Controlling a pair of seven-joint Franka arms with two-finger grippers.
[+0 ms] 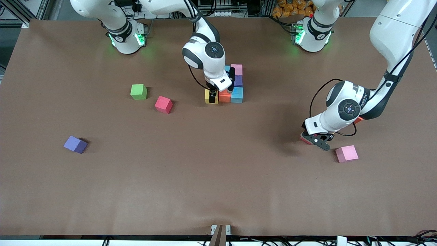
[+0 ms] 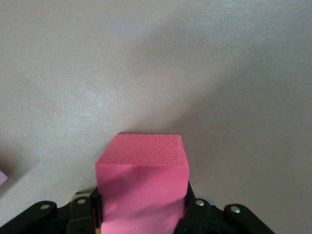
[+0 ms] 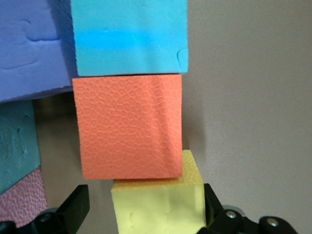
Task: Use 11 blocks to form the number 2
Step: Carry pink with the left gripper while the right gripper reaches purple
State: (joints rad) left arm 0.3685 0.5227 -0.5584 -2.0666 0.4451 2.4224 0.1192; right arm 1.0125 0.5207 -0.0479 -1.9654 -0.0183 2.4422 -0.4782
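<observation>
The partly built number 2 sits mid-table: a pink cube (image 1: pixel 237 69), a light blue cube (image 1: pixel 227 68) beside it, a purple cube (image 1: pixel 238 81), then a row of yellow (image 1: pixel 209 96), orange (image 1: pixel 224 96) and light blue (image 1: pixel 237 95) cubes. My right gripper (image 1: pixel 213 98) is open astride the yellow cube (image 3: pixel 158 204), which touches the orange cube (image 3: pixel 129 129); one finger (image 3: pixel 75 207) stands clear of it. My left gripper (image 1: pixel 308 139) is closing on a red cube (image 2: pixel 141 170) low over the table near a loose pink cube (image 1: pixel 347 153).
A green cube (image 1: pixel 138 91) and a red cube (image 1: pixel 163 104) lie toward the right arm's end. A purple cube (image 1: pixel 75 144) lies nearer the front camera. A bit of red-orange (image 1: pixel 358 120) shows under the left arm's wrist.
</observation>
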